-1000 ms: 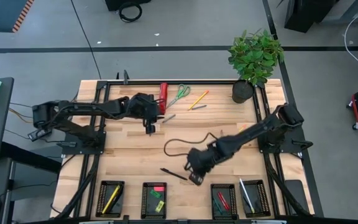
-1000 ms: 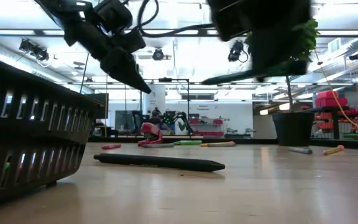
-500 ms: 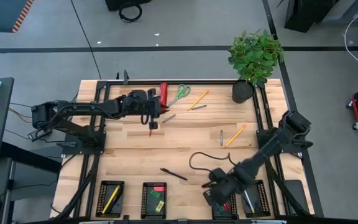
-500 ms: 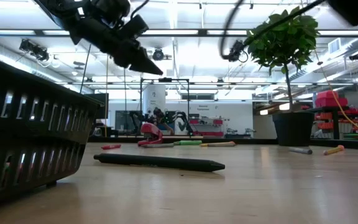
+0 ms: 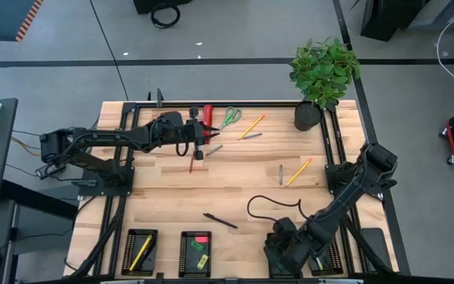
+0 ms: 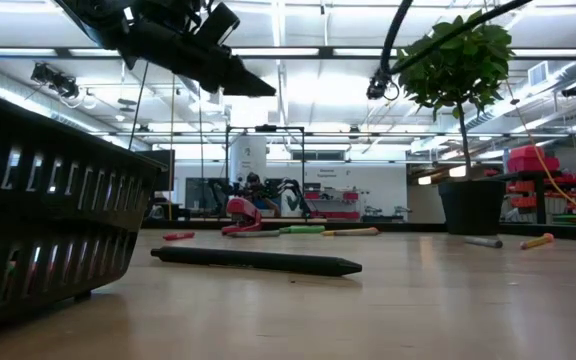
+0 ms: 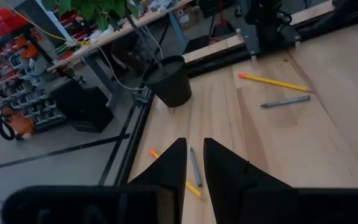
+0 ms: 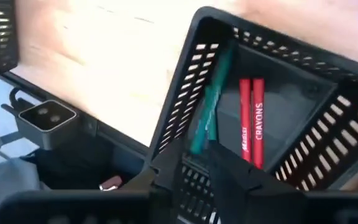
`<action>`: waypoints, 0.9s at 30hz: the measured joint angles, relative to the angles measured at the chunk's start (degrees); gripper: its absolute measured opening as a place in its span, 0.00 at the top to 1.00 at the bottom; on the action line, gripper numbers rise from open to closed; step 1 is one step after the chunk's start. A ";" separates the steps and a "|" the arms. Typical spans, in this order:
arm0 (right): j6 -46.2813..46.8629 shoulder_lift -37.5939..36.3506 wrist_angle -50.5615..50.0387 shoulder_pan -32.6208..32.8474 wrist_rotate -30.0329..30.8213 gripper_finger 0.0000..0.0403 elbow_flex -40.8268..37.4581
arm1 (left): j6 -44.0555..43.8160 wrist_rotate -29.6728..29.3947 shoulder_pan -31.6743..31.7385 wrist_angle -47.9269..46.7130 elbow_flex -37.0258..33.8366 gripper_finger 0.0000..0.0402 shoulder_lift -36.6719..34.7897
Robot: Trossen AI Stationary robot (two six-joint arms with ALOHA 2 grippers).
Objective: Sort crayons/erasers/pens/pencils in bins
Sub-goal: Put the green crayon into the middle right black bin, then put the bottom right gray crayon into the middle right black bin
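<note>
While we're at the near edge of the table: the right gripper (image 8: 194, 163) hangs over a black mesh-sided bin (image 8: 185, 81), third along the row from the left. Its fingers are a little apart. A green crayon (image 8: 209, 112) sits tilted against the bin wall just past the tips, and we can't tell if it touches them. Two red crayons (image 8: 252, 118) lie flat on the bin floor beside it.

Further out, a slim black pen (image 5: 221, 221) lies alone on the wood, well apart from both arms.

Beyond that, the left gripper (image 5: 199, 151) hovers above the table, fingers nearly together with only a thin gap and nothing between them. A loose red crayon (image 5: 193, 164) lies just beside it on the near side. Off to the right, a yellow pencil (image 5: 298, 171) and a short grey pen (image 5: 280, 173) lie close together.

At the far edge we've got green-handled scissors (image 5: 227, 118).
</note>
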 joint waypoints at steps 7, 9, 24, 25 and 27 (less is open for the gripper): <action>-0.08 0.00 -5.03 -0.18 -0.02 0.68 -0.07 | -0.44 0.02 0.00 -3.28 0.00 0.84 0.02; -0.10 0.00 -7.09 -0.77 -0.05 0.67 -0.08 | -0.73 0.02 0.00 -4.48 -0.02 0.85 0.00; -14.93 -5.18 -21.21 -19.31 0.93 0.67 0.10 | -3.48 0.10 -0.24 -12.11 0.00 0.85 0.02; -15.92 -5.58 -24.22 -20.51 1.56 0.67 0.10 | -3.46 0.10 -0.24 -12.66 -0.02 0.85 0.02; -17.34 -5.73 -30.03 -22.86 2.71 0.67 0.03 | -3.18 0.10 -0.24 -13.99 -0.01 0.86 0.02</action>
